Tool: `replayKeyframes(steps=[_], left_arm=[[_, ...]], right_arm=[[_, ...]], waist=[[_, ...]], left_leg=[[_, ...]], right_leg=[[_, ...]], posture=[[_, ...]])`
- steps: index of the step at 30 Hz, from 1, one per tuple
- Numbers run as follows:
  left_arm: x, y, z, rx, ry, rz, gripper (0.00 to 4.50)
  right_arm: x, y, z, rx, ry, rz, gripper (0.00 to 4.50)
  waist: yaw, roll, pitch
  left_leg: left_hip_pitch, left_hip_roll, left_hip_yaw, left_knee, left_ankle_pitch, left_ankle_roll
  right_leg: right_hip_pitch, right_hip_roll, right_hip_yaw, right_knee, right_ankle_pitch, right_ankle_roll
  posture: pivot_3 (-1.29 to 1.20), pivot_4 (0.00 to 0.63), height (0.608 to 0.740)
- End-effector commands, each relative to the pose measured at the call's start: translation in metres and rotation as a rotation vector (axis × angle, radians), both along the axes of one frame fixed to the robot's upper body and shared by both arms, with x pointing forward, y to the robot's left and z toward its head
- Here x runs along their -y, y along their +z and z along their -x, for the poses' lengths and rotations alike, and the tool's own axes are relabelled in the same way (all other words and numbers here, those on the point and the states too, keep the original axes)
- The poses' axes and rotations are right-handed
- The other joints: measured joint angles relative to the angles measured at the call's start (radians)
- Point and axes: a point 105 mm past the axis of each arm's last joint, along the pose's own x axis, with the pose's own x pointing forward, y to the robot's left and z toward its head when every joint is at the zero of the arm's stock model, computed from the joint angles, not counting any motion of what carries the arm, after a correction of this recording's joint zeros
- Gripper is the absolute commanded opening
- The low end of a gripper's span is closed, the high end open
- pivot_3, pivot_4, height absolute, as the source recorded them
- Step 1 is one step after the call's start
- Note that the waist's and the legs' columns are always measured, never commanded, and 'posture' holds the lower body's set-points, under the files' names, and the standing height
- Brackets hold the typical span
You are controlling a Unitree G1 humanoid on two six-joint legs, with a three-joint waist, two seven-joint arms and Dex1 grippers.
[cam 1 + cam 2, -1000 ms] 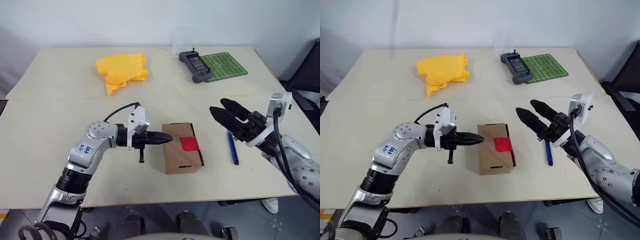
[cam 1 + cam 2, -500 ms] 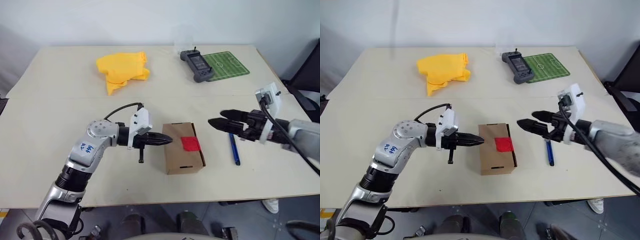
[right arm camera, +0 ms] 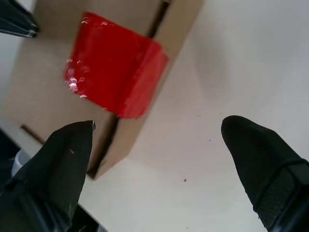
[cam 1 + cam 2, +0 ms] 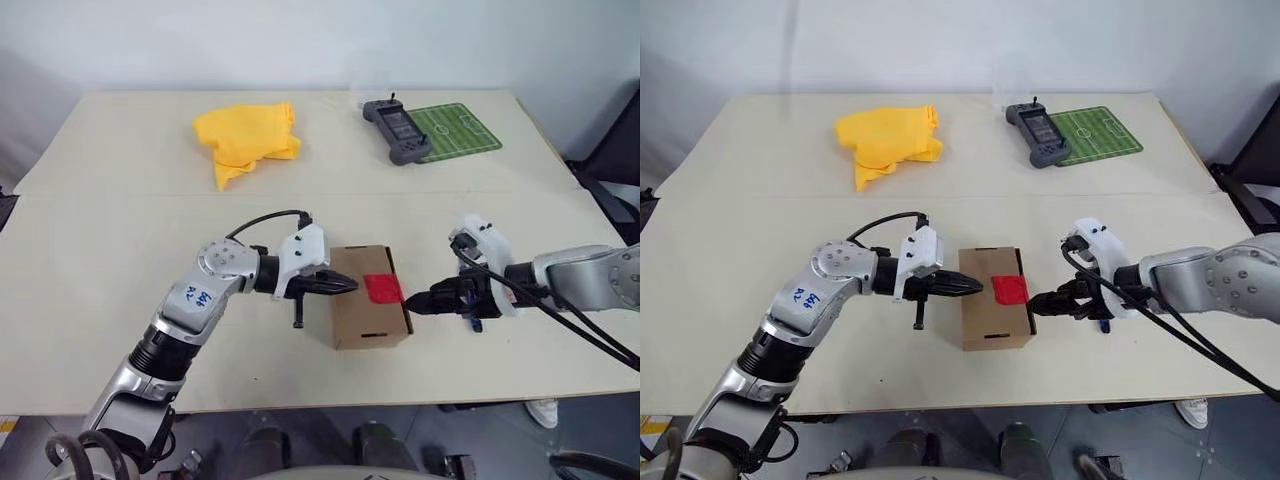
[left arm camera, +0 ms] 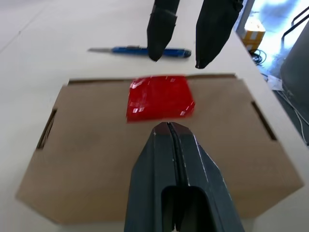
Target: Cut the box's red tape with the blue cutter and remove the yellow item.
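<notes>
Left gripper (image 5: pixel 169 126), fingers pressed together, hovers over the light box (image 4: pixel 368 310); right gripper (image 3: pixel 159 130) spread; slim, rigid cutter (image 5: pixel 140 50) probably wants a mid-body pinch.

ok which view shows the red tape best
The left wrist view: the red tape lies whole and close on the box top, reaching its far edge. The right wrist view shows how it folds over that edge onto the side. In both eye views it is a small red patch beside the right pincer.

Yellow cloth (image 4: pixel 246 142) far on table (image 4: pixel 100 240); grey handheld controller (image 4: pixel 393 131), probably overlapping green pitch mat (image 4: pixel 462 128).
</notes>
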Motion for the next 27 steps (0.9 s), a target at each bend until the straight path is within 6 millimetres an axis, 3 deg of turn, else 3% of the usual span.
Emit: replayKeyframes(steps=[1,27], left_arm=[[0.0075,0.0026,0.0013,0.019,-0.011,0.011,0.00],[0.0174,-0.0018,0.0036,-0.023,0.000,0.035,0.00]], right_arm=[[-0.0057,0.0147,-0.0105,0.069,-0.019,-0.022,4.47],[-0.0127,0.0107,-0.0140,0.123,-0.061,-0.049,4.47]], waist=[[0.000,0.000,0.000],[-0.010,0.000,0.000]], left_leg=[[0.000,0.000,0.000,0.000,0.000,0.000],[-0.001,0.000,0.000,0.002,0.000,0.000]], right_leg=[[0.000,0.000,0.000,0.000,0.000,0.000],[0.000,0.000,0.000,0.000,0.001,0.002]], posture=[[0.00,0.150,0.740],[0.00,0.150,0.740]])
